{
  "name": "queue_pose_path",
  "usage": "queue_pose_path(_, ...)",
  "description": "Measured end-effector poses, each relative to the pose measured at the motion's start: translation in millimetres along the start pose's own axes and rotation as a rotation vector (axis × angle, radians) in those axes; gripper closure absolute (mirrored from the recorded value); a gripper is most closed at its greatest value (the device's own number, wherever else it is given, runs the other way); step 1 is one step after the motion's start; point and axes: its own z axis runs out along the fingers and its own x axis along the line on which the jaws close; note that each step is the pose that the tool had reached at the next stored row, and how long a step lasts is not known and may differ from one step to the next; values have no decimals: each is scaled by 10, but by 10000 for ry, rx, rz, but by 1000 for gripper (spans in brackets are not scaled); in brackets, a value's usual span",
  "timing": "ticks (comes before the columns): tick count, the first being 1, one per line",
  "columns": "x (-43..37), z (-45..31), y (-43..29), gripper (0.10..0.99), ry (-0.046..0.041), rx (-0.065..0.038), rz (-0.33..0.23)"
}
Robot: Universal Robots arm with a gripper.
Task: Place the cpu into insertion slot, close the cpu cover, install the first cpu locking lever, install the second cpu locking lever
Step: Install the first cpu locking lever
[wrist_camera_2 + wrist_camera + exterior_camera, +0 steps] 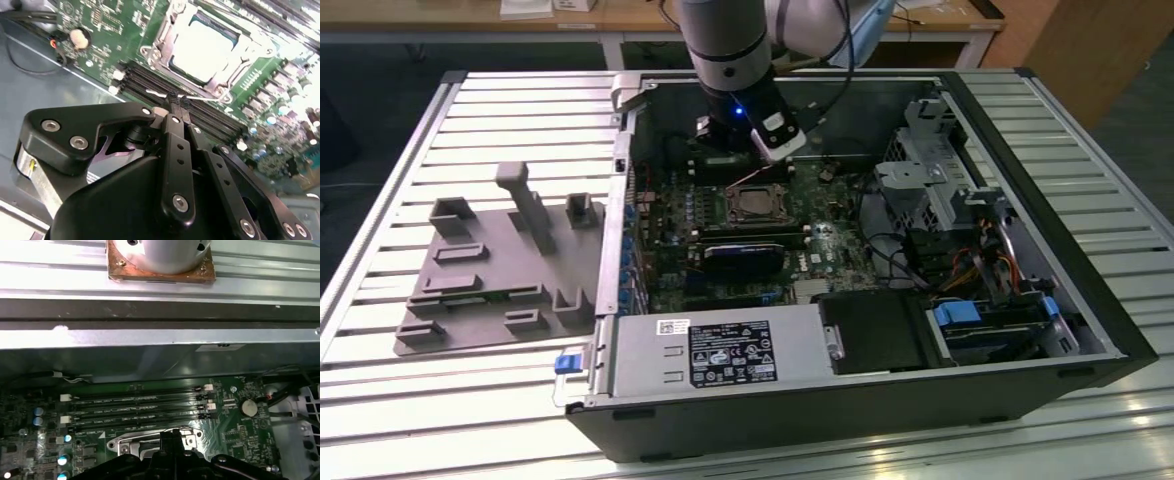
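Observation:
The cpu (204, 44), pale and square, lies in the insertion slot (757, 206) on the green board. The silvery cpu cover (162, 37) lies flat around it as a frame. A thin wire cpu locking lever (155, 94) runs along the socket's edge next to the memory slots. My gripper (176, 107) has its black fingers (172, 135) pressed together on that wire. In the exterior view the gripper (747, 165) hangs just behind the socket, inside the open case. The first wrist view has the gripper (171, 436) over the socket frame (131, 443).
Long black memory slots (135, 406) lie between the socket and the case wall (150, 340). A power supply (720, 355), a black card (744, 258), a drive cage (934, 180) and cables crowd the case. A grey fixture plate (494, 270) rests on the slatted table, at the exterior view's left.

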Motion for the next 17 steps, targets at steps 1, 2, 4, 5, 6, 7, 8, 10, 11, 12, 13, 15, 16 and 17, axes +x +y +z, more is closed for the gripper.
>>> queue_pose_path(1, 4, 7, -1, 980, -52, 23, -19)
queue_pose_path(2, 7, 17, -2, 980, -88, 42, -34)
queue_pose_path(4, 15, 39, -4, 980, -133, 78, -54)
queue_pose_path(5, 20, 50, -5, 980, -147, 99, -62)
queue_pose_path(6, 23, 60, -6, 980, -154, 122, -70)
queue_pose_path(7, 27, 71, -7, 980, -160, 156, -78)
queue_pose_path(8, 30, 81, -9, 980, -166, 193, -88)
queue_pose_path(10, 36, 97, -9, 980, -182, 274, -109)
queue_pose_path(11, 39, 103, -6, 980, -190, 308, -114)
queue_pose_path(12, 42, 108, -3, 980, -200, 331, -113)
queue_pose_path(13, 44, 112, 1, 980, -207, 340, -107)
queue_pose_path(15, 46, 119, 8, 980, -221, 348, -75)
queue_pose_path(16, 47, 123, 12, 980, -228, 353, -53)
queue_pose_path(17, 49, 128, 18, 980, -236, 358, -28)
